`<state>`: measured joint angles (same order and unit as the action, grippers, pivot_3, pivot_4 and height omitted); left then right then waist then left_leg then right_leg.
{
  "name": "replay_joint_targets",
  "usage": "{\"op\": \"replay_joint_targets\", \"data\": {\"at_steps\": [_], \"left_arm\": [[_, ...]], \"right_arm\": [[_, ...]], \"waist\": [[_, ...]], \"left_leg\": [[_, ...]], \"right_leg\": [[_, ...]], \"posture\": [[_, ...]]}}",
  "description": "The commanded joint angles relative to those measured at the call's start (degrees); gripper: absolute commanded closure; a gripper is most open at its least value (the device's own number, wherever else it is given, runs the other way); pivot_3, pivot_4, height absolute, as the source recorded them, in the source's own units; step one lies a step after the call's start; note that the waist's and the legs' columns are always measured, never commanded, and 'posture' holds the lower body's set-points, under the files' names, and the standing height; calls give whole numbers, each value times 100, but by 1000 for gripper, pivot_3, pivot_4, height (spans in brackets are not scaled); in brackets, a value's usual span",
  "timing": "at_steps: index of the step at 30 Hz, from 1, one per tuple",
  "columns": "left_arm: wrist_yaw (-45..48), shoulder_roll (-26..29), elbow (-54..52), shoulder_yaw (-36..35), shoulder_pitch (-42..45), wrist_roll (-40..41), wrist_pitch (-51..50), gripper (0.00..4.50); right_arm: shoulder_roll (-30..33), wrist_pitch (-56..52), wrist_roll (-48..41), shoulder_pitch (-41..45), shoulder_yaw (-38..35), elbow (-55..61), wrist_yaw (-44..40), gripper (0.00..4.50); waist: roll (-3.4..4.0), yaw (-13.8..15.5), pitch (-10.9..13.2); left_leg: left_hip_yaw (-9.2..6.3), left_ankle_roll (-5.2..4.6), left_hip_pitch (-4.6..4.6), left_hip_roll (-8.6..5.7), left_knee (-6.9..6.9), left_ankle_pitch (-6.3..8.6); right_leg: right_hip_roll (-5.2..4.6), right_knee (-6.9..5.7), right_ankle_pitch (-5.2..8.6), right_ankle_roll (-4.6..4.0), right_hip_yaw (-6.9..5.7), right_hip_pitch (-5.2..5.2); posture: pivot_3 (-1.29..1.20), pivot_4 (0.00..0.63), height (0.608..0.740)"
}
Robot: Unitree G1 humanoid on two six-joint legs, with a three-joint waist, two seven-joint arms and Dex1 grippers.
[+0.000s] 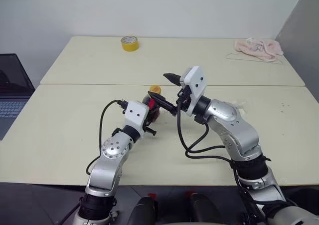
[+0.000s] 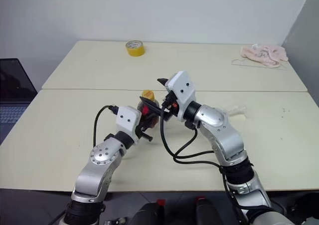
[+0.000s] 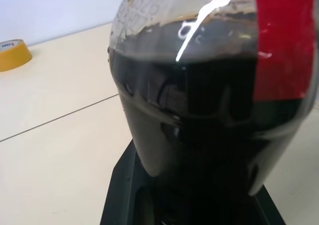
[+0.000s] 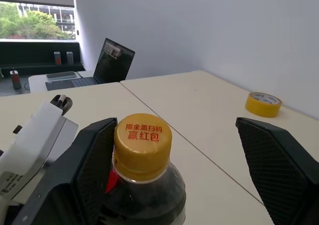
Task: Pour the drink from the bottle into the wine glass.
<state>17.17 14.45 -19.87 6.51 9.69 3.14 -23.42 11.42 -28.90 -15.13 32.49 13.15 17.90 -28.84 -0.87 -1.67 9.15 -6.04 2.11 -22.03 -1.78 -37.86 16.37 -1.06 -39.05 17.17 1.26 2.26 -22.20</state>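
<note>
My left gripper is shut on the bottle, holding it upright just above the table. The drink is dark brown and fills most of the bulbous body, which has a red label. The yellow cap sits on the neck. My right gripper is open with one finger on each side of the cap, which is close to one finger. A faint clear shape lies past my right forearm; I cannot tell if it is the wine glass.
A yellow tape roll lies at the far side of the back table. A pink cloth lies at the far right. An open laptop stands off the table's left edge. A seam joins the two tables.
</note>
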Motion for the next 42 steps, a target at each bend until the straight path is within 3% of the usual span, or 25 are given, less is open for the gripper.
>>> {"op": "replay_joint_targets", "data": {"at_steps": [1,17,24,42], "left_arm": [[17,24,-281,-80,113,7,185,3833],[32,37,-272,-74,138,22,173,3834],[51,40,-262,-51,133,3,185,3834],[80,49,-283,-44,120,-26,198,3834]], "right_arm": [[172,-37,-69,-90,-324,291,31,443],[718,-659,-709,-301,-610,815,-291,443],[364,-1406,-1299,174,-568,914,-105,443],[-59,-1188,-886,420,-235,312,121,443]], "waist": [[0,0,0],[0,0,0],[0,-1,0],[0,0,0]], "left_leg": [[0,0,0,0,0,0],[0,-4,0,1,1,2],[-3,-19,1,1,1,11],[-2,-18,0,0,1,10]], "right_leg": [[0,0,0,0,1,-1],[1,0,0,0,0,0],[1,-2,0,0,-3,0],[0,-1,0,0,-1,-1]], "posture": [[0,150,740],[0,150,740],[0,150,740],[0,150,740]]}}
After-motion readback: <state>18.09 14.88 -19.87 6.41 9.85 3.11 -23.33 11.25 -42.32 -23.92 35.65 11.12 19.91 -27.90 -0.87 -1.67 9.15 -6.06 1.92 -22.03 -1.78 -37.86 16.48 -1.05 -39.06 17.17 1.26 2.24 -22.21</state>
